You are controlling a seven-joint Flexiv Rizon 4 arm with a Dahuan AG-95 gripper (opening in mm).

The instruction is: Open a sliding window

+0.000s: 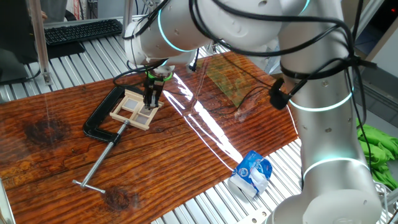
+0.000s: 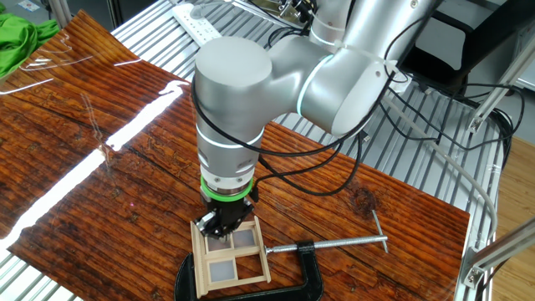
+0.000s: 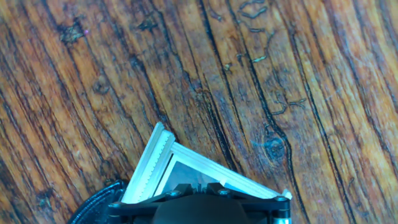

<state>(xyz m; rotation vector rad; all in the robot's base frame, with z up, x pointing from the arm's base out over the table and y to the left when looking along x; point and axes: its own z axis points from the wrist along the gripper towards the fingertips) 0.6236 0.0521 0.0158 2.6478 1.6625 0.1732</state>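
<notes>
From where I stand, the black metal C-clamp [image 1: 99,122] curls round the left of the scene, its long steel screw [image 1: 102,163] running off toward seven o'clock across the grooved, reddish-brown wooden tabletop [image 1: 56,155]. Held in the clamp's mouth lies the sliding window [image 1: 135,108], a flat rectangle of pale bare wood whose cross bars divide it into four panes. The gripper [image 1: 151,101] stands straight down onto the window's end at about three o'clock, fingertips on the frame; whether they pinch it or only press I cannot tell. Further right, a glossy streak of light crosses the ridged boards, and at about five o'clock a crumpled blue-and-white packet [image 1: 250,174] sits at the table's edge on ribbed metal slats [image 1: 205,199].
</notes>
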